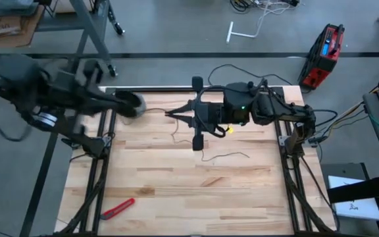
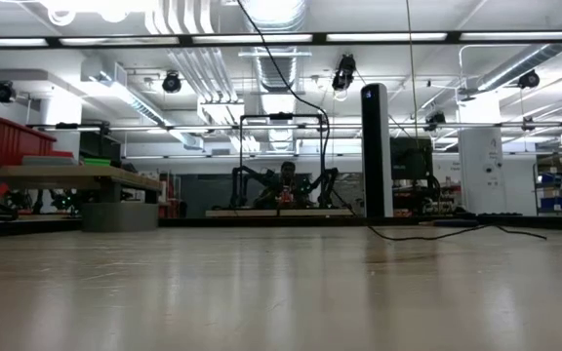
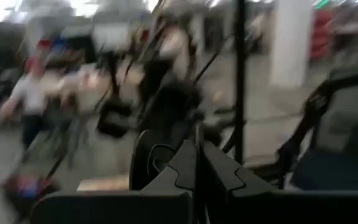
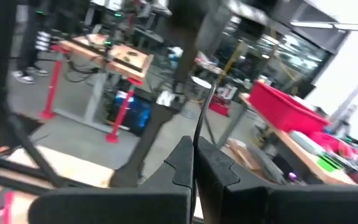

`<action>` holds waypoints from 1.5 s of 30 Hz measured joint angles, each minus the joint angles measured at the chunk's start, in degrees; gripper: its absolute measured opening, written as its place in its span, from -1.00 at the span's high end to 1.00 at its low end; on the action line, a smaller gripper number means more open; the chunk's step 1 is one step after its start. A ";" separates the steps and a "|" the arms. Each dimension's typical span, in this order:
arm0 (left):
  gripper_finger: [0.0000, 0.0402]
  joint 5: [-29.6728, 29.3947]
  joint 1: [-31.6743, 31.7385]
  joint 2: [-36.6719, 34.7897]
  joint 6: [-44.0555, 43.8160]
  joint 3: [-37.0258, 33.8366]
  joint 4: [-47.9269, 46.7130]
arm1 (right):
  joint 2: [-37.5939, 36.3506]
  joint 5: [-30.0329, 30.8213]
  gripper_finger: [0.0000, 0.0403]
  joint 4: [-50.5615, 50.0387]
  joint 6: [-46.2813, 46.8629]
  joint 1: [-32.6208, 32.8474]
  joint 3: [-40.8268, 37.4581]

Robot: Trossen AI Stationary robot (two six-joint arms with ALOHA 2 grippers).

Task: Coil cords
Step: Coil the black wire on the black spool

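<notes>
The thin black cord [image 1: 226, 156] lies in loose bends on the wooden table [image 1: 176, 191], near its middle. My left gripper [image 1: 131, 105] is blurred over the far left part of the table. It is shut, with the small black round reel [image 3: 144, 163] right beside its fingers. My right gripper [image 1: 174, 115] points toward the table's left edge over the far middle, shut on the cord. A stretch of cord [image 1: 155, 111] runs between the two grippers. The low view shows neither gripper. My left gripper has its two fingers [image 3: 219, 177] closed together, and a thin loop of cord [image 3: 197, 134] shows at the reel beside them. The reel sits against the outer side of one finger; whether the fingers also grip the reel cannot be told. My right gripper pinches the cord [image 4: 199, 127] between its two fingertips. The fingers come level from the table's right side. The cord runs on from the tips toward the left gripper, lifted clear of the table, and another part [image 1: 174, 133] hangs down to the wood.
A red-handled tool [image 1: 117, 209] lies near the front left corner. A black cable [image 2: 457, 232] trails over the table's far right edge. A red case [image 1: 324, 56] stands on the floor beyond the table. People show in the room behind.
</notes>
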 joint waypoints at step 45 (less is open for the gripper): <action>1.00 60.62 20.34 21.38 -16.32 0.00 29.98 | -5.25 -10.73 1.00 -9.60 0.23 -0.81 -0.02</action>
